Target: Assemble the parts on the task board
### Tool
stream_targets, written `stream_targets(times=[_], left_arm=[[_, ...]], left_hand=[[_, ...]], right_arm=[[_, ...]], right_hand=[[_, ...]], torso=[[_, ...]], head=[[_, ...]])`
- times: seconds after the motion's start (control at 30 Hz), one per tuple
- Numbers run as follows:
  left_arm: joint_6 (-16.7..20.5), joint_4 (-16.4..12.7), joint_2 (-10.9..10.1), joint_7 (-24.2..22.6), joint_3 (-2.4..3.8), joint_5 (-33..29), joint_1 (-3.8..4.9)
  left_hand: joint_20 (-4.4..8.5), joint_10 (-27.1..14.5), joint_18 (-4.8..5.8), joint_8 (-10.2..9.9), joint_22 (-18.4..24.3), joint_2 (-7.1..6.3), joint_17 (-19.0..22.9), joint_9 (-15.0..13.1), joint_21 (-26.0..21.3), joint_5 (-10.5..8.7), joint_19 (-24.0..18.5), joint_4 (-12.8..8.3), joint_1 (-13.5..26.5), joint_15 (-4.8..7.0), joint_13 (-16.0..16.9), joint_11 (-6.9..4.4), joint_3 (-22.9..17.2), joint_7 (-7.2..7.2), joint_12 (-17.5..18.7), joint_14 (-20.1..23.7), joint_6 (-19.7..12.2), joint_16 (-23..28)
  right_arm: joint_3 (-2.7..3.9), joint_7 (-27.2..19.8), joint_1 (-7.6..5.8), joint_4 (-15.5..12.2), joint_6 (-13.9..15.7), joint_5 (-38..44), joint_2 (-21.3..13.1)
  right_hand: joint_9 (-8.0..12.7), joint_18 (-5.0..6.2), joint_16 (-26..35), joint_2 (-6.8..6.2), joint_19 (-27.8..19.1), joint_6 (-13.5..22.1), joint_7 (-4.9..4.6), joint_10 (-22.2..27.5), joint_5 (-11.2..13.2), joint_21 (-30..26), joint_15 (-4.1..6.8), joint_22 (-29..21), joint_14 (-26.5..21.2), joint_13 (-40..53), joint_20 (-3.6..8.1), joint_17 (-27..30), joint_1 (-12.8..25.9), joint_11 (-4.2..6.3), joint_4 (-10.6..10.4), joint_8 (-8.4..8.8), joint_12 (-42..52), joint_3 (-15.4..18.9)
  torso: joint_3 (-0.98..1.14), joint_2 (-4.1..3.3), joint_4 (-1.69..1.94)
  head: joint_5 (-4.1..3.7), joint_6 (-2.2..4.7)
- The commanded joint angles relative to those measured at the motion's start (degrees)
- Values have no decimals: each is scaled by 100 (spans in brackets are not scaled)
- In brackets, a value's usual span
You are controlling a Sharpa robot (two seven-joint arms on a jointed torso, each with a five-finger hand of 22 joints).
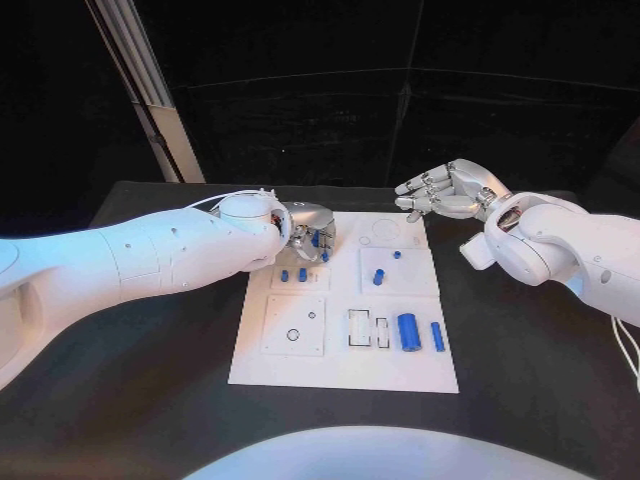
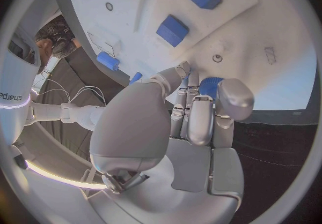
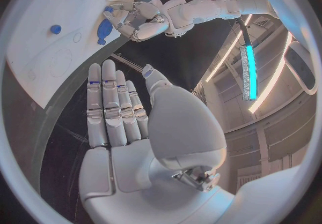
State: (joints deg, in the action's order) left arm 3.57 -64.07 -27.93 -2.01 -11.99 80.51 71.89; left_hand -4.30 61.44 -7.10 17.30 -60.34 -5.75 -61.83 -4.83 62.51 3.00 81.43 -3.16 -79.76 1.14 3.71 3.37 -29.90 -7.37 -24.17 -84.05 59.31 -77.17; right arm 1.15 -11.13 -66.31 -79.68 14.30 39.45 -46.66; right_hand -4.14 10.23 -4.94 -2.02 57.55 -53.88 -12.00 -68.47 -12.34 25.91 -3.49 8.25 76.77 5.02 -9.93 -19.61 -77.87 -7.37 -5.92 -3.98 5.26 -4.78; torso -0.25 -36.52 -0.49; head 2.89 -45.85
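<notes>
The white task board (image 1: 342, 365) lies mid-table. My left hand (image 1: 309, 228) reaches over its far left part, fingers pointing down. In the left wrist view its thumb and fingers (image 2: 191, 92) pinch a small blue part (image 2: 211, 84); the same part (image 3: 104, 30) sits under that hand (image 3: 137, 20) in the right wrist view. Whether the part is off the board, I cannot tell. My right hand (image 1: 443, 190) hovers by the board's far right corner, fingers (image 3: 110, 106) straight and holding nothing. Other blue parts lie on the board: two small ones (image 1: 293, 275), one (image 1: 379, 275), and two cylinders (image 1: 407, 331).
The board's near left has a square panel with a round outline (image 1: 289, 337), and rectangular slots (image 1: 359, 328) sit beside the cylinders. A pale post (image 1: 147, 90) rises behind the table's far left. A thin cable (image 1: 637, 370) hangs off my right arm.
</notes>
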Motion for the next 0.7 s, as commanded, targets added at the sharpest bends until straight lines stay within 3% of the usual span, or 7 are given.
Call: stream_targets(times=[0.03,0.23,0.57,0.7], left_arm=[[375,-124,-86,-200,9,-105,12],[533,-350,-287,-231,57,-222,26],[625,-643,-593,-181,300,-316,34],[508,-735,-743,-133,348,-383,38]], left_hand=[[1,85,71,-50,-37,-27,50,-8,48,-7,39,-11,79,29,8,1,-53,1,67,-86,75,10],[4,144,78,-78,-83,-48,111,-10,87,-7,50,-17,131,31,10,-1,-57,1,130,-81,123,30],[5,186,78,-113,-93,-74,134,-9,91,-7,49,-20,182,31,10,1,-48,-5,195,-82,152,33],[5,200,81,-123,-106,-82,141,-9,102,-8,51,-20,199,31,11,1,-42,-3,215,-82,163,34]], right_arm=[[3,-44,-11,-9,-31,-21,-3],[3,-46,-11,-2,-33,-21,-6],[3,-50,-11,20,-40,-21,-2],[3,-49,-10,26,-43,-21,-6]], right_hand=[[-9,27,35,14,18,39,14,38,-39,-35,-37,-6,23,-9,-35,10,35,-18,-13,-6,32,5],[-9,27,35,14,18,39,14,38,-39,-35,-37,-6,23,-9,-35,10,35,-18,-13,-6,32,5],[-9,27,35,14,18,39,14,38,-39,-35,-37,-6,23,-9,-35,10,35,-18,-13,-6,32,5],[-9,27,35,14,18,39,14,38,-39,-35,-37,-6,23,-9,-35,10,35,-18,-13,-6,32,5]], torso=[[1,6,6],[-1,11,9],[1,1,8],[9,-1,10]], head=[[5,-3],[5,17],[22,53],[22,53]])
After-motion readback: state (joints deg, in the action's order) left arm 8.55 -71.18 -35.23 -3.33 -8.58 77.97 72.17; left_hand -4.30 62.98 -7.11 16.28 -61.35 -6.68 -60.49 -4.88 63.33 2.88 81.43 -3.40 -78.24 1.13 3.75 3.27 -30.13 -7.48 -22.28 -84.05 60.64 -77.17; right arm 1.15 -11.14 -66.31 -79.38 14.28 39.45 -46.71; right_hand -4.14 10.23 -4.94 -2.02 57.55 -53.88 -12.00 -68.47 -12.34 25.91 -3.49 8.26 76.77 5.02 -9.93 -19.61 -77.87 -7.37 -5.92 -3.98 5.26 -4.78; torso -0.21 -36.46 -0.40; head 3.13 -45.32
